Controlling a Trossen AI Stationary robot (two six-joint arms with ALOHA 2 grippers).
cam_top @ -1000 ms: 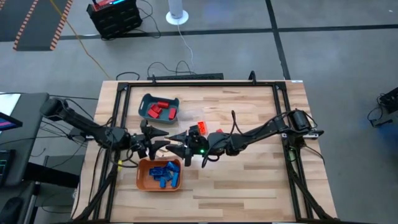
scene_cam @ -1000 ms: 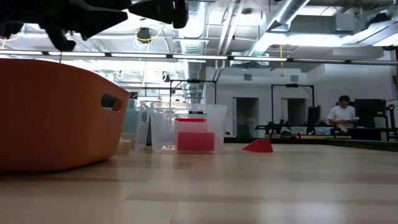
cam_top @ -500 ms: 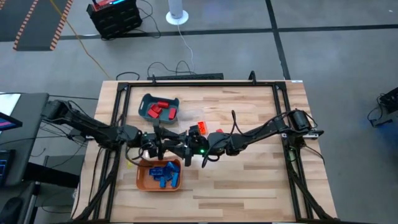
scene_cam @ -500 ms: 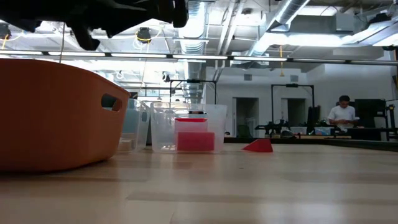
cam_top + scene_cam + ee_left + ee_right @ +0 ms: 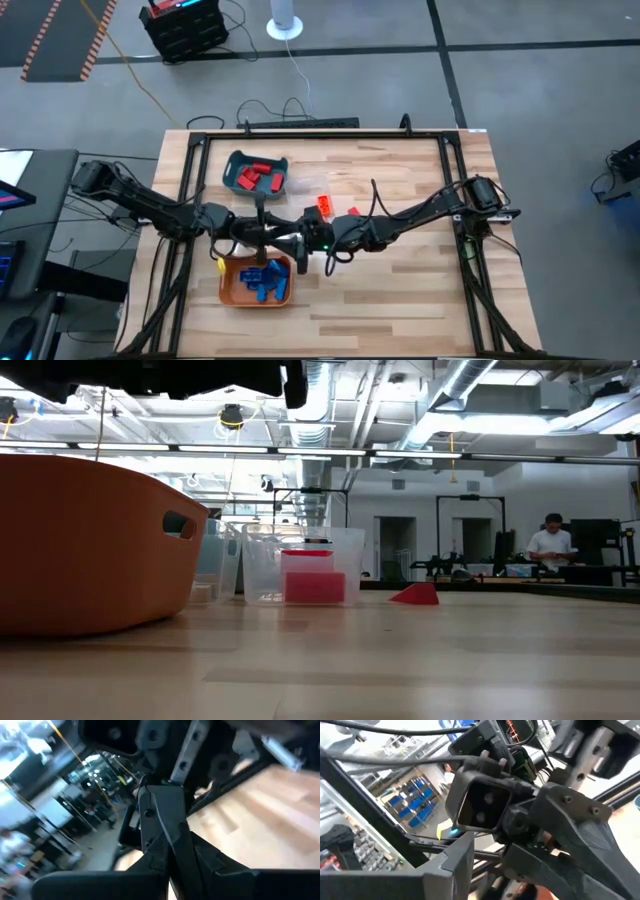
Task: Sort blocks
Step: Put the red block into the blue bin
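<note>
Blue blocks (image 5: 264, 280) lie in the orange tray (image 5: 229, 284). Red blocks (image 5: 256, 177) lie in the teal tray (image 5: 238, 160). Two red blocks (image 5: 323, 205) (image 5: 352, 211) rest near the table's middle. My left gripper (image 5: 272, 238) and my right gripper (image 5: 292, 245) meet tip to tip above the orange tray's far rim. The left fingers (image 5: 161, 815) are shut together, and no block shows between them. The right fingers (image 5: 451, 865) stand apart, with the left arm's wrist in front of them.
In the low view a clear tray (image 5: 350, 565) holds a red block (image 5: 313, 585), and a red block (image 5: 415, 594) lies on the wood beside it. The orange tray (image 5: 90, 540) fills the low view's left. A person (image 5: 548, 545) stands far behind the table.
My left gripper has moved toward the table's right edge, up to my right gripper, and its fingers have shut.
</note>
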